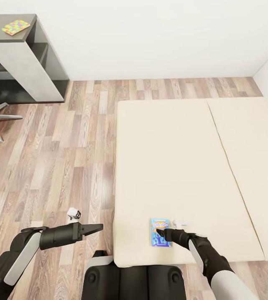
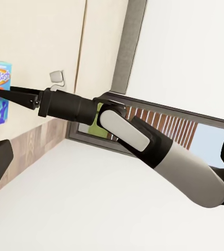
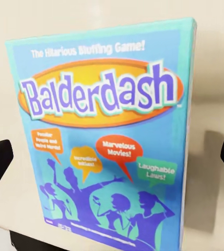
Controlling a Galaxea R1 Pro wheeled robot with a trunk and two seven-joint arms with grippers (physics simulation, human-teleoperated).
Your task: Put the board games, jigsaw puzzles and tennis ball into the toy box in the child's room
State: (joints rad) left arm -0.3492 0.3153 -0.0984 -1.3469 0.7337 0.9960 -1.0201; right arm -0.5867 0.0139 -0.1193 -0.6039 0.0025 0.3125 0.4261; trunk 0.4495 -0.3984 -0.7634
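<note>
Bed, right end effector open over Balderdash box

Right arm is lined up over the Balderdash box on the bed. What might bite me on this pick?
The Balderdash box lies flat on the soft bed, so the right end effector may press into the bedding or skate off the lid. It sits near the bed's near edge, so a nudge may push it to the floor. The small white object beside it may snag.
</note>
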